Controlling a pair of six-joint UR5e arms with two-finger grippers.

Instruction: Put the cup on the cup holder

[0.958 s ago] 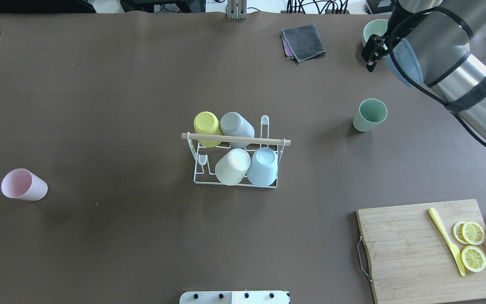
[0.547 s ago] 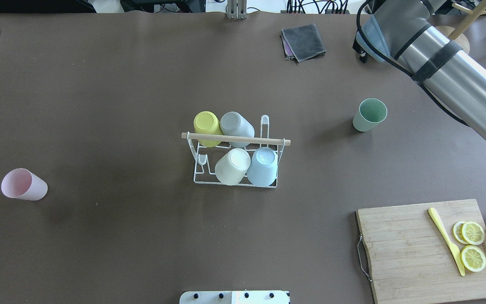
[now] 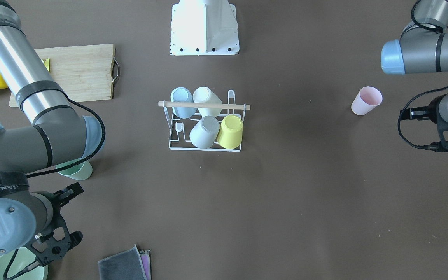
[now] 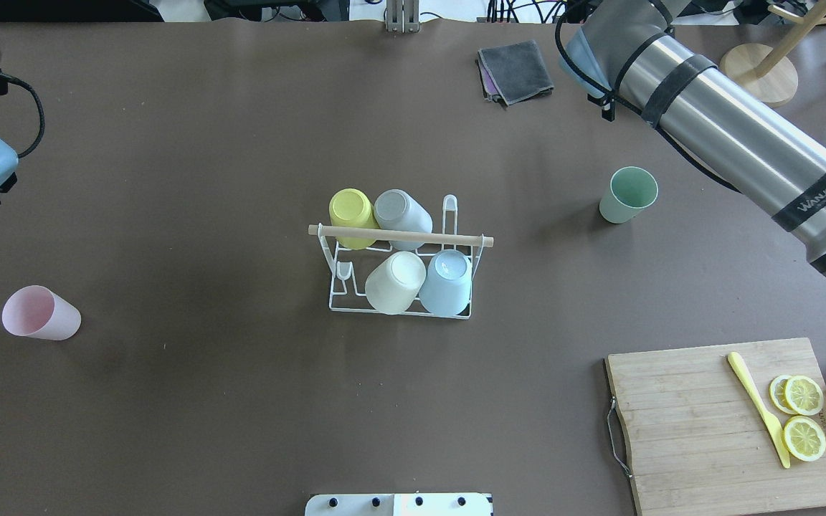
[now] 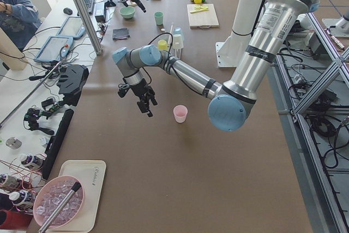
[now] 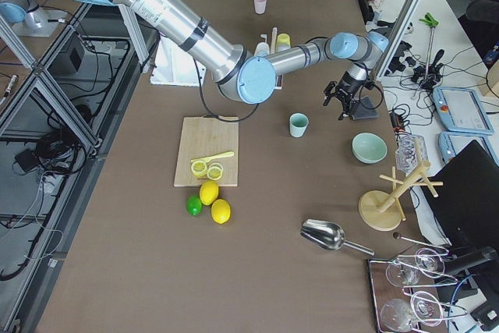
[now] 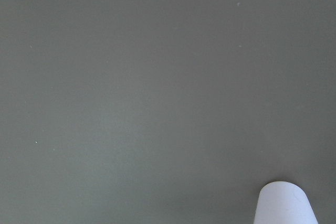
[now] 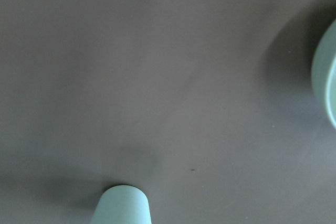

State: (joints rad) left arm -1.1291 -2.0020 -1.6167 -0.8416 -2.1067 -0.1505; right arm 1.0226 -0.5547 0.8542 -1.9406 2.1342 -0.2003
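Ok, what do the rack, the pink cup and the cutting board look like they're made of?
Rack: thin white wire, probably coated metal, with a pale rod on top that looks like bare wood.
Pink cup: matte pastel, smooth and uniform, likely plastic, though that's a guess.
Board: wood or bamboo, going by the tan colour and lengthwise grain strips.

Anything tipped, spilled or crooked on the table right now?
Nothing stands out. The white wire cup holder stands level, four cups inverted on it; the pale pink cup and pale green cup stand upright apart from it.
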